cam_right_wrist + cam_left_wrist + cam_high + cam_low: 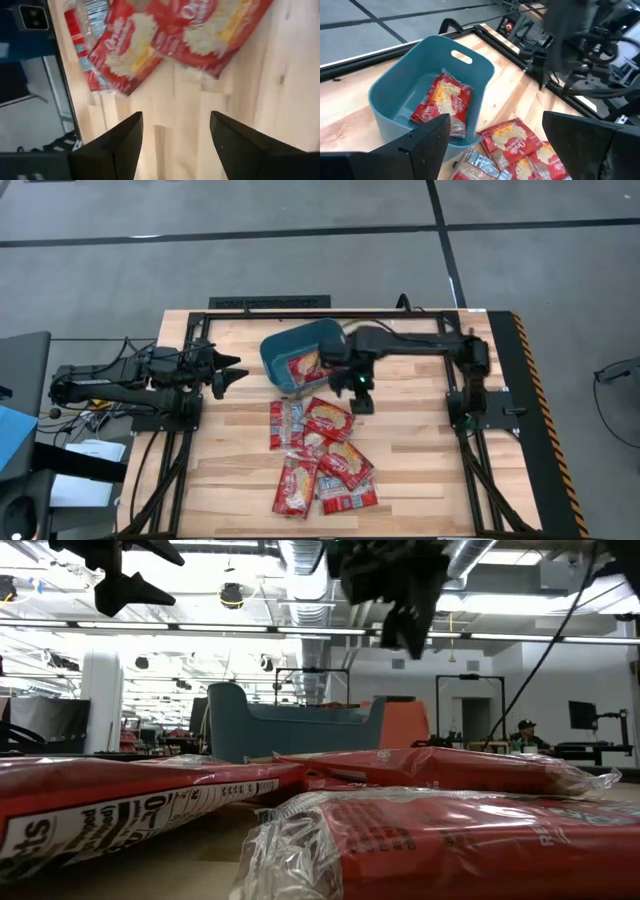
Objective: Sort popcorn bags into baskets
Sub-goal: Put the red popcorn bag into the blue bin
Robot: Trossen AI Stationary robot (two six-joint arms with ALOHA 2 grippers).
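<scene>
The teal basket (287, 346) stands on the table's far middle, and one red popcorn bag (303, 365) lies flat on its floor (445, 102). Several more popcorn bags (322, 452) lie overlapping in a pile on the wood nearer the front edge. My right gripper (362, 404) hangs open above bare wood just right of the basket and beyond the pile; its wrist view (176, 118) shows nothing between the fingers. My left gripper (238, 372) hovers open, left of the basket, pointing at it (495, 145).
Black frame rails (330, 312) run along the table's far edge and both sides. The arm bases (470, 395) stand at the left and right. Bare wood (420, 460) lies to the right of the pile and at the front left.
</scene>
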